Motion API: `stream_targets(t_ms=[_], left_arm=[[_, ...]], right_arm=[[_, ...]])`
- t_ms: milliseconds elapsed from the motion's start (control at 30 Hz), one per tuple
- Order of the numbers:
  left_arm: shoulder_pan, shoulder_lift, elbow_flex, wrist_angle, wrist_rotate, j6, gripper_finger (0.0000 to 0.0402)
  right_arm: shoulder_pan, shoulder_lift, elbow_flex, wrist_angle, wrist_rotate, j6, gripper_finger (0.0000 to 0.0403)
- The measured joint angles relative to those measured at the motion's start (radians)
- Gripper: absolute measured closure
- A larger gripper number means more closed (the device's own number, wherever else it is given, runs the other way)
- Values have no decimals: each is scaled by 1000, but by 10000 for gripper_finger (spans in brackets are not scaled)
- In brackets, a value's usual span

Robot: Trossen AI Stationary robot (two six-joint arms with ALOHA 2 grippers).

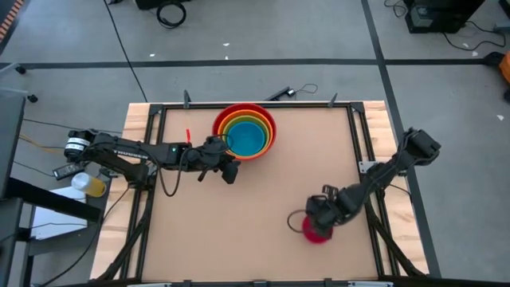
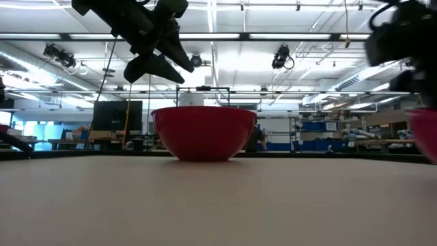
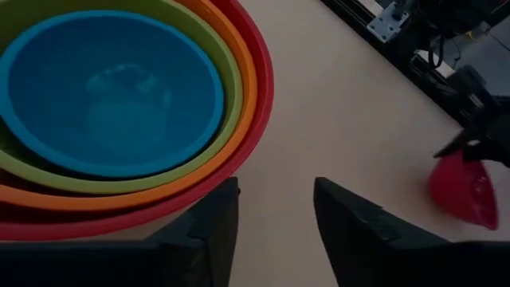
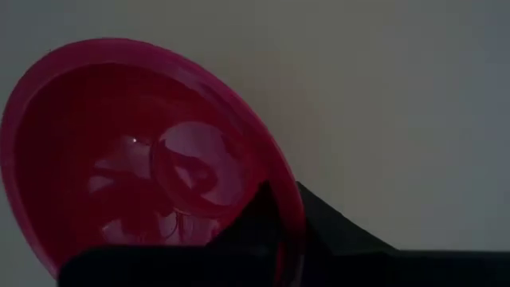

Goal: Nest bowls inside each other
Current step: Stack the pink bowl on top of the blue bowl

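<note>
Bowls: red (image 1: 269, 118), orange (image 1: 221, 127), yellow-green (image 1: 232, 123), blue (image 1: 246, 137) nested in one stack, upper centre of high view, near far table (image 1: 255, 239) edge. Magenta pink bowl (image 1: 316, 230) alone, lower right of high view, well apart from stack. Right gripper (image 4: 283, 231) clamped over its rim, one finger inside, one outside. Left gripper (image 1: 229, 170) just beside stack's lower left, jaws apart, holding nothing.
</note>
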Motion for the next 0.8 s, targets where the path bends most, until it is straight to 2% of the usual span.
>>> stream_targets(t_ms=[100, 167, 267, 333, 433, 567, 667, 800], left_arm=[[0, 0, 0, 9, 0, 5, 239], [0, 0, 0, 18, 0, 6, 239], [11, 0, 0, 30, -3, 13, 239], [19, 0, 0, 36, -4, 10, 239], [29, -16, 0, 78, 18, -24, 239], [36, -47, -2, 140, 62, -9, 239], [41, -92, 1, 164, 62, -1, 239], [42, -163, 0, 152, 60, 30, 239]], right_arm=[[-63, -22, -1, 12, 75, -11, 384], [-119, -29, -4, 46, 189, -39, 388], [-226, -30, -5, 188, 316, -108, 387], [-309, -30, -4, 332, 311, -190, 380], [-431, -30, -4, 586, 233, -288, 374], [-569, -31, -3, 852, 158, -292, 385], [-656, -32, -2, 927, 152, -278, 387], [-765, -22, -2, 940, 118, -285, 375]])
